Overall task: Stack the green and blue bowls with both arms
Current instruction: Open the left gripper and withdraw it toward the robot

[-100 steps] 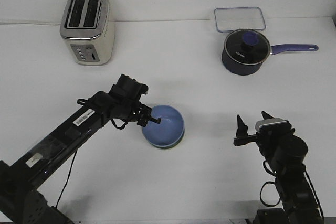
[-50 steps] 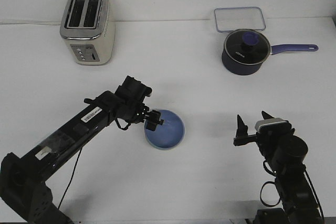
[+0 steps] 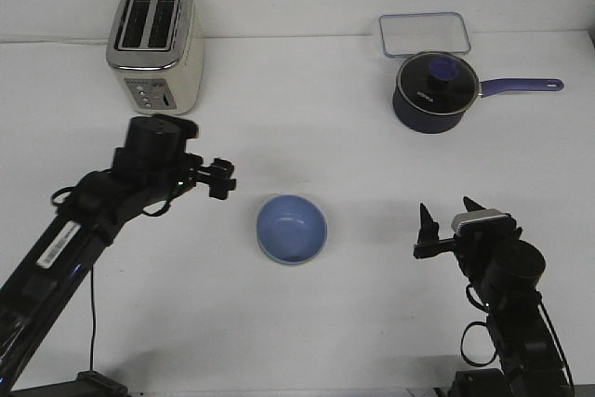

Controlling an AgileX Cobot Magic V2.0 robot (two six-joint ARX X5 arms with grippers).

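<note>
No green rim peeking under blue bowl (image 3: 292, 226)

The blue bowl (image 3: 292, 228) looked matt and smooth, and the worktop (image 3: 307, 137) was plain white without shine. The toaster (image 3: 155, 46) had brushed metal with a cream side, the saucepan (image 3: 434, 92) was glossy dark, and both arms looked like black plastic.

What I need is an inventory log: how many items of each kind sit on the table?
Bowls: 2, blue bowl nested in green bowl
Toaster: 1
Saucepan: 1
Clear container: 1
Total: 5
</note>
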